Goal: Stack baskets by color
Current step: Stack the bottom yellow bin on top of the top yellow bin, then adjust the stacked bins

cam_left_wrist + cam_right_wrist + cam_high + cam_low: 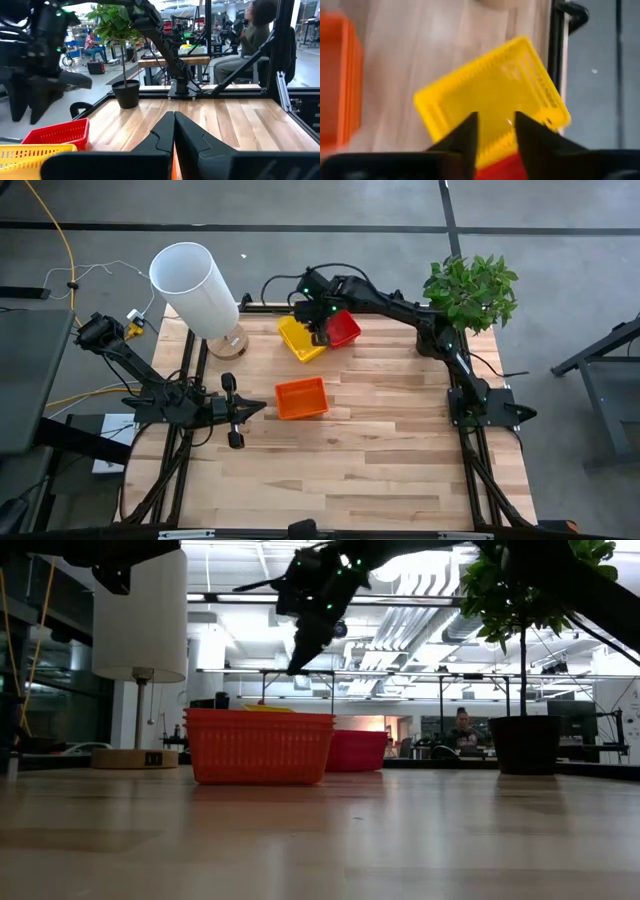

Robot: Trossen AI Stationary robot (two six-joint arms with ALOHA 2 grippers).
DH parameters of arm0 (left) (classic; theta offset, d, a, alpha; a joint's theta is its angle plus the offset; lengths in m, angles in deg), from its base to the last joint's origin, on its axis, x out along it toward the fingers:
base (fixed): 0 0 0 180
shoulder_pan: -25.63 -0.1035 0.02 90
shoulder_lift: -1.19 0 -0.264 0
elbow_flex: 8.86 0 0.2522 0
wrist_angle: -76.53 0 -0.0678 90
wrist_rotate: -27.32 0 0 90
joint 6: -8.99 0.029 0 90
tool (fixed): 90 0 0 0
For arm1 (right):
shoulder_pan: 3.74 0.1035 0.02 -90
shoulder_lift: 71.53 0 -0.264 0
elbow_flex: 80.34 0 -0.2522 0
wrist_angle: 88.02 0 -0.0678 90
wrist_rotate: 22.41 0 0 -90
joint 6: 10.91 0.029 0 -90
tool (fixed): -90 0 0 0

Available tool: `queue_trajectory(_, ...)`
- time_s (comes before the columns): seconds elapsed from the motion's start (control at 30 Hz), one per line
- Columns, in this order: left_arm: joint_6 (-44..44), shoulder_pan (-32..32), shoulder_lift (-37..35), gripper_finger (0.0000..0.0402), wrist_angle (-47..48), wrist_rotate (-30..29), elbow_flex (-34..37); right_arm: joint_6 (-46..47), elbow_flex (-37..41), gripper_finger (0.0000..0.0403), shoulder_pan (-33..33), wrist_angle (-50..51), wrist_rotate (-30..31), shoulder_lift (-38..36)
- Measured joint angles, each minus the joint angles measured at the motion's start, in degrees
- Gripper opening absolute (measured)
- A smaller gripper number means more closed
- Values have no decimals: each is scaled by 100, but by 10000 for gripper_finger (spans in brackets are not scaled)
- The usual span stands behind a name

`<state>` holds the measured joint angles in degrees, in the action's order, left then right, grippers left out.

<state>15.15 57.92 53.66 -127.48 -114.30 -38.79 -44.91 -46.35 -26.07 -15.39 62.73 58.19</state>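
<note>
**Right claw poised over yellow and red baskets; nothing held**

The right gripper [320, 330] hangs above the seam where the yellow basket [301, 338] touches the red basket [343, 328], fingers parted and empty, apparently lined up for a pick. The orange basket [301, 398] sits apart, nearer the table front than the yellow one. The left gripper [262, 409], pinched closed and empty, waits beside the orange basket.
</note>
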Motion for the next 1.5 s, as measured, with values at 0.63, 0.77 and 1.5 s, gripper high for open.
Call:
queue_trajectory(0.63,-147,4,2,0,246,4,-1,2776,1,0,-120,-3161,211,1160)
queue_trajectory(0.77,-156,4,0,0,248,4,1,2754,0,0,-120,-2791,798,1140)
queue_trajectory(1.5,-151,4,2,0,241,-2,1,1763,11,0,123,265,802,313)
